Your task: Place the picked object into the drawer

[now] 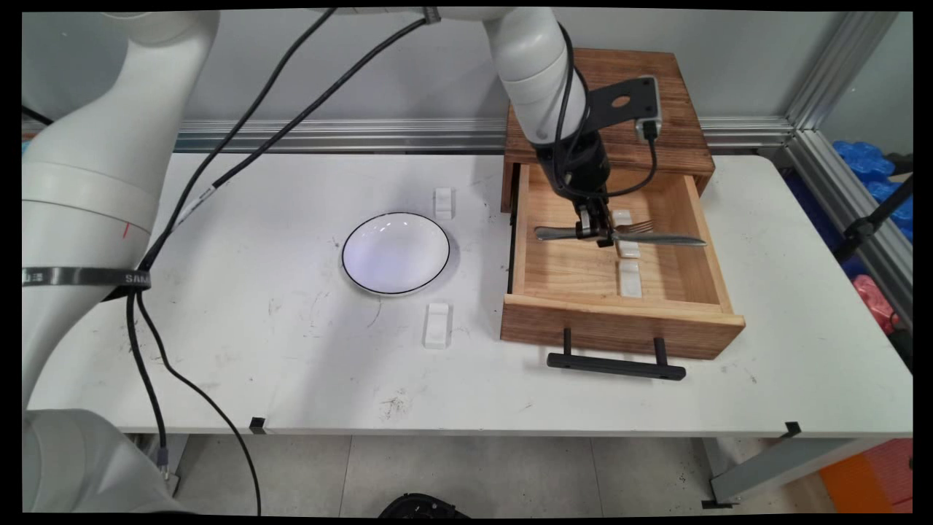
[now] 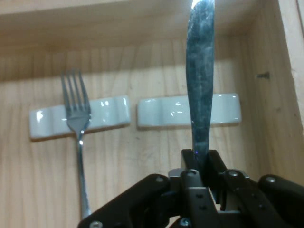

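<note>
A white table (image 1: 219, 350), scuffed and marked, stood over a pale tiled floor (image 1: 466, 470). Behind it ran a plain grey wall (image 1: 364, 65), with an aluminium rail (image 1: 328, 135) along its foot. At the right, an angled aluminium frame post (image 1: 831, 65) rose past blue (image 1: 871, 164) and pink clutter (image 1: 878, 295). An orange object (image 1: 875, 474) sat low at the right, beside the table's grey leg (image 1: 773, 467).

The white arm (image 1: 536, 69) is reaching down from the upper left, its wrist pointing steeply downward with black cables (image 1: 240, 146) trailing behind. Its black gripper (image 1: 594, 232) is clamping its fingers (image 2: 190, 164) tight around something slender.
</note>
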